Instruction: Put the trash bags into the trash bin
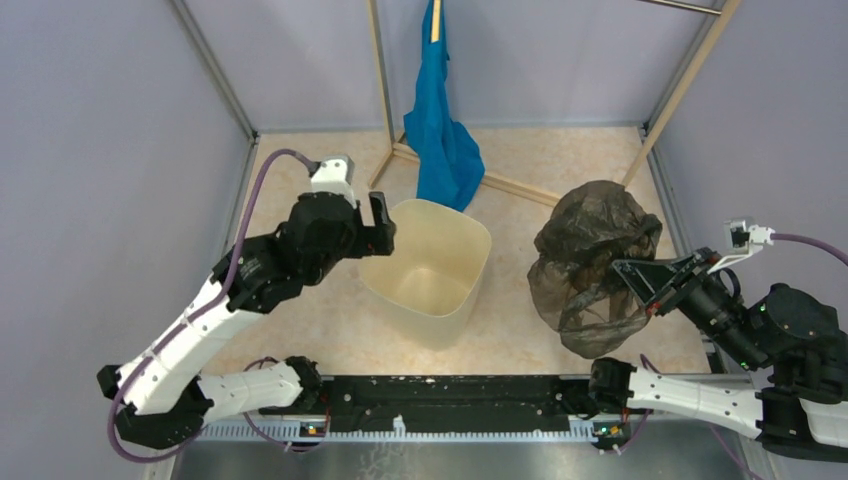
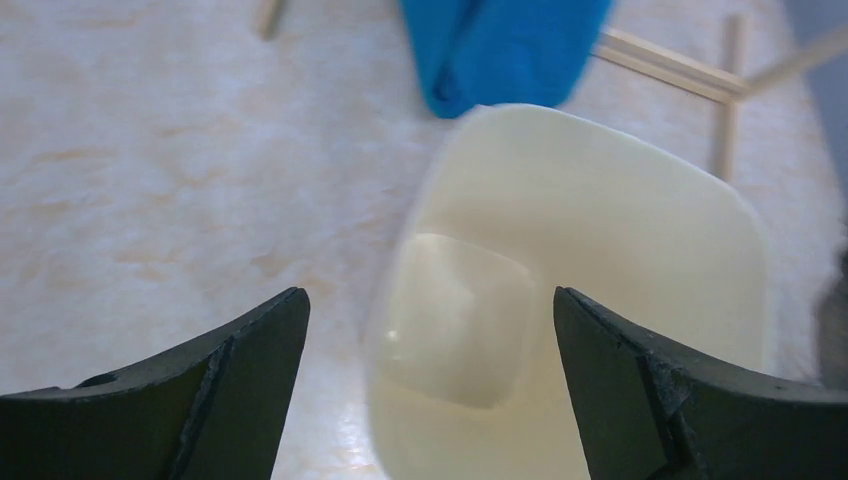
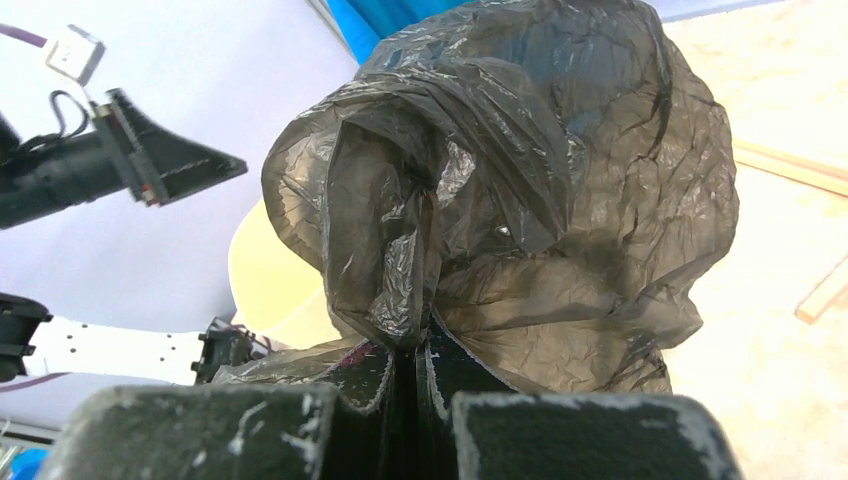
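The cream-beige trash bin (image 1: 430,262) stands on the floor at the middle, empty and upright. In the left wrist view the bin (image 2: 600,240) lies below and ahead. My left gripper (image 1: 381,222) is open and empty, its fingers (image 2: 240,380) spread over the bin's left rim. The dark see-through trash bag (image 1: 592,262) billows at the right, off the floor, apart from the bin. My right gripper (image 1: 630,275) is shut on a fold of the bag (image 3: 520,180), jaws pressed together at the bag's lower part (image 3: 415,345).
A bright blue cloth (image 1: 440,130) hangs on a wooden rack (image 1: 520,188) at the back, just behind the bin. Grey walls close in on the left, right and back. A black rail (image 1: 440,395) runs along the near edge between the arm bases.
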`<action>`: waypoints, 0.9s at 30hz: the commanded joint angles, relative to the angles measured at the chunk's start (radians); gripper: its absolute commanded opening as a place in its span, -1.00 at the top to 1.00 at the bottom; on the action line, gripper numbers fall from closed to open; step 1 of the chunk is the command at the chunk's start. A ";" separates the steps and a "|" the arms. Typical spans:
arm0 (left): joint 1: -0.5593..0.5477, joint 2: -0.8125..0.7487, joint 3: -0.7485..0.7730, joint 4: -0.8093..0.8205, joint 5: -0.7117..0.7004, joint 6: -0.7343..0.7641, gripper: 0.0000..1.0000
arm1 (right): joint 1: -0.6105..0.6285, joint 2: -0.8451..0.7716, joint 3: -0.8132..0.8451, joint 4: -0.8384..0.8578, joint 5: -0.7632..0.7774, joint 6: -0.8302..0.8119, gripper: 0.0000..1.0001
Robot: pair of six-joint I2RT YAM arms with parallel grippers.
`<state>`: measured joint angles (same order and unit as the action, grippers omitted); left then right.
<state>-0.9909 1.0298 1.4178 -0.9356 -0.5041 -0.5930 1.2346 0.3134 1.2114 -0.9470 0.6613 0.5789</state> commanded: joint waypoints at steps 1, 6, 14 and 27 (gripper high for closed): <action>0.197 0.013 -0.053 -0.051 0.028 0.101 -0.96 | 0.000 -0.008 -0.006 0.018 0.002 0.001 1.00; 0.251 0.036 -0.134 -0.002 0.048 0.101 -0.75 | 0.000 -0.010 -0.014 0.024 -0.007 0.010 1.00; 0.251 0.040 -0.198 0.025 0.112 0.049 0.23 | 0.000 0.004 -0.014 0.054 -0.022 -0.005 1.00; 0.086 0.099 -0.160 0.067 0.084 -0.225 1.00 | 0.000 0.056 0.003 0.174 -0.053 0.001 1.00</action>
<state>-0.8139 1.0878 1.2289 -0.9184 -0.3721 -0.6537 1.2346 0.3195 1.1973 -0.8619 0.6250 0.5789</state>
